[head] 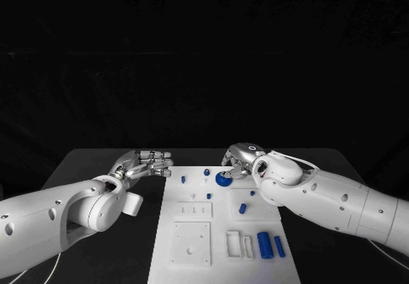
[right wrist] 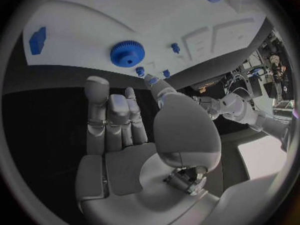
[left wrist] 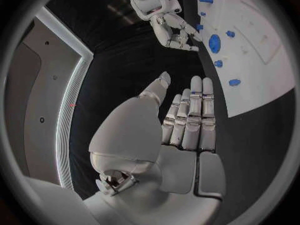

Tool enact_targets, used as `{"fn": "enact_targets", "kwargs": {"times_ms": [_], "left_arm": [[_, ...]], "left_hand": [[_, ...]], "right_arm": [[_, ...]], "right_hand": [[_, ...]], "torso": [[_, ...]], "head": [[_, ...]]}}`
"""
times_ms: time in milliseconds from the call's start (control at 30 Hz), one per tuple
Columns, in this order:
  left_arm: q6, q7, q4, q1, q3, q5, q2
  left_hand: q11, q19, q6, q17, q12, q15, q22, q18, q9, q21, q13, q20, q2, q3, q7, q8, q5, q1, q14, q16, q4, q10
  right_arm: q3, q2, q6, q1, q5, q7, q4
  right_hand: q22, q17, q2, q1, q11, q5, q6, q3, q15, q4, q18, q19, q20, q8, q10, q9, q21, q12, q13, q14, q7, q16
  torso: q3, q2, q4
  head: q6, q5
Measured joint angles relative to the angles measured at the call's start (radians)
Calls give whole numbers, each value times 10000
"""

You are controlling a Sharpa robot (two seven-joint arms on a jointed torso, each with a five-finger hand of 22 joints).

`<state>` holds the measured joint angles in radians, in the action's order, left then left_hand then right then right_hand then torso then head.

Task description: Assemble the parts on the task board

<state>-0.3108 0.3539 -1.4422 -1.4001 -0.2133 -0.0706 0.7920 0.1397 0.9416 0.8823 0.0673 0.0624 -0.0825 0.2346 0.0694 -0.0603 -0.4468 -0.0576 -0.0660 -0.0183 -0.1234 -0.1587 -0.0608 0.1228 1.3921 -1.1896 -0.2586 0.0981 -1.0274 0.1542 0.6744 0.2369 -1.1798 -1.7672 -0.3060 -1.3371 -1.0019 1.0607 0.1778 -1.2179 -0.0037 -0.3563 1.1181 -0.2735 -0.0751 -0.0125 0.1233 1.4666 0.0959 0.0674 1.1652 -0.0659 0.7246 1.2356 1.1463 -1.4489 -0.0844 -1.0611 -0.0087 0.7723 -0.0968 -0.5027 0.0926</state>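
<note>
In the head view the white task board (head: pixel 223 234) lies at lower centre, with a blue gear (head: pixel 223 180) near its upper edge. The right hand (head: pixel 241 158) hovers just beside the gear, fingers apart and holding nothing. The left hand (head: pixel 146 163), at centre left off the board, is likewise released with fingers extended.

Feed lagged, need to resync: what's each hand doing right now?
Left hand: open, holding nothing, beside the task board.
Right hand: open, holding nothing, by the blue gear.
</note>
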Motion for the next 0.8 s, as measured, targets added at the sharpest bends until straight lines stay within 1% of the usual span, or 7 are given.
{"fn": "enact_targets", "kwargs": {"times_ms": [267,367,467,600,700,767,800], "left_arm": [[-1,0,-9,0,0,0,-1],[-1,0,-12,0,0,0,6],[-2,0,-14,0,0,0,10],[-2,0,-16,0,0,0,3],[-2,0,-16,0,0,0,-3],[-2,0,-15,0,0,0,-4],[-2,0,-13,0,0,0,-4]], "left_hand": [[0,0,0,0,0,0,-1,0,0,0,0,0,0,0,0,0,0,0,0,0,0,0],[0,0,0,0,0,0,-1,1,0,0,0,0,0,0,0,0,0,0,0,0,0,0],[0,0,0,0,0,0,-1,1,0,0,0,0,0,0,0,0,0,0,0,0,0,0],[0,0,0,0,0,0,-1,1,0,0,0,0,0,0,0,0,0,0,0,0,0,0],[0,0,0,0,0,0,-1,0,0,0,0,0,0,0,0,0,0,0,0,0,0,0],[0,0,0,0,0,0,0,0,0,0,0,0,0,0,0,0,0,0,0,0,0,0],[0,0,0,0,0,0,0,0,0,0,0,0,0,0,0,0,0,0,0,0,0,0]], "right_arm": [[-2,-136,5,18,-50,-57,71],[-2,-159,-18,37,-52,-75,130],[-8,-217,-52,69,-52,-91,232],[-26,-320,-118,128,-34,-97,412],[-52,-399,-198,172,-3,-97,579],[-64,-431,-254,194,24,-97,669],[-68,-448,-280,205,39,-95,714]], "right_hand": [[1,-22,53,-52,0,0,-4,0,0,0,-2,0,0,0,0,0,0,-3,-24,0,4,0],[1,-28,53,-52,1,117,-4,0,0,0,-3,0,0,0,-1,0,-60,-54,-71,1,4,0],[1,-34,94,-11,56,233,-146,101,0,-39,-6,0,0,0,-56,3,-103,-93,-122,1,-57,1],[0,-36,172,-38,22,439,-724,568,-1,-84,-10,-1,-1,-1,-95,20,-103,-134,-161,2,-97,40],[-44,-18,283,-149,109,506,-1723,1151,23,-223,14,-19,-23,-26,-182,50,-140,-134,-198,-21,-201,41],[-84,15,374,-310,108,597,-2607,1357,62,-361,90,1,-70,-66,-181,86,-140,-134,-208,-14,-268,41],[-107,30,413,-454,130,700,-2767,1396,66,-399,137,0,-71,-67,-203,91,-140,-133,-213,-10,-284,41]], "torso": [[-4,1,-11],[-4,1,-8],[-4,0,4],[10,0,11],[15,1,4],[16,1,-2],[16,1,-2]], "head": [[11,-12],[6,-16],[5,-23],[0,-32],[-13,-31],[-22,-26],[-27,-26]]}}
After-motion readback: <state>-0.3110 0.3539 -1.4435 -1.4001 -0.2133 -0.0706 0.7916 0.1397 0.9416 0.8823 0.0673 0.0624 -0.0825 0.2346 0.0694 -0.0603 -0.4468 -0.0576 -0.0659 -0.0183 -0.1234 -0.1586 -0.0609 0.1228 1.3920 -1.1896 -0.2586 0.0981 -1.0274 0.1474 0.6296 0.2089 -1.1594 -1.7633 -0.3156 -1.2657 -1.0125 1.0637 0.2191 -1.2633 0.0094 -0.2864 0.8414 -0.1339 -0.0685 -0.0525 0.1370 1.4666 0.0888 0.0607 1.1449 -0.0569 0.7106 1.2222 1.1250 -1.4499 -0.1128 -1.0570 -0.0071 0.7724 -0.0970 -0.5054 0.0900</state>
